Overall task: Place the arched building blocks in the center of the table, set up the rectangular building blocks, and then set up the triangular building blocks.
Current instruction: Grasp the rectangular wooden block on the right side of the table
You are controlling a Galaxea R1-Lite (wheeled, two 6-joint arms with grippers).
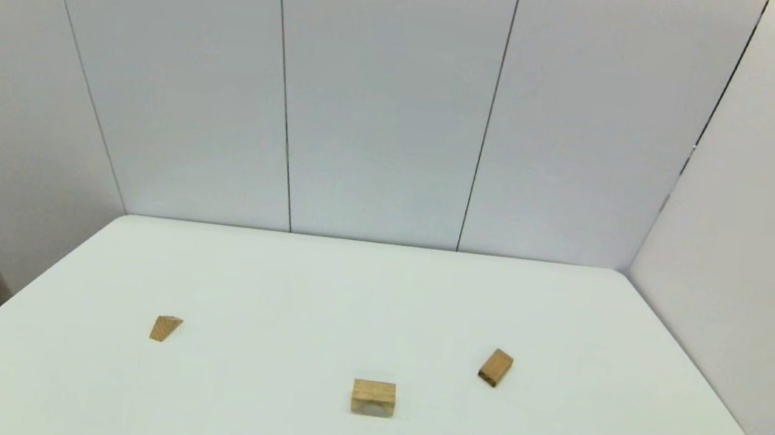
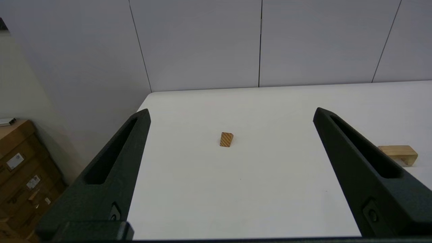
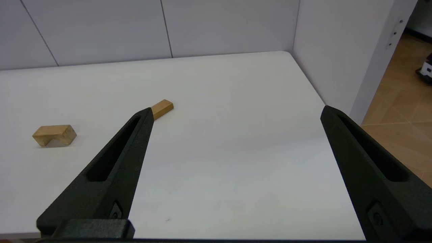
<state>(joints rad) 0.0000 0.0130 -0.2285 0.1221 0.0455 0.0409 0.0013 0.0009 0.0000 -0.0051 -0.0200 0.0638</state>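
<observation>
1. Left gripper [image 2: 231,113] gapes wide, holding nothing, above the tabletop's [image 1: 378,290] near edge; triangular block [image 2: 226,139] lies ahead, well apart, toward the left edge.
2. Right gripper [image 3: 236,111] likewise spread, unladen; rectangular block [image 3: 162,109] lies flat beyond its finger, well apart.
3. Arched block [image 1: 373,398] sits mid-table near the front edge, cut-out down.

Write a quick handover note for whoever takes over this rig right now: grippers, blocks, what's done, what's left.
Left gripper and right gripper: both open, empty, held back from the blocks.
Arched block sits near the table's front middle, rectangular block lies flat to its right, triangular block to its left.
Done: nothing stacked.
Left: centre the arch, then set up the rectangle and triangle.
</observation>
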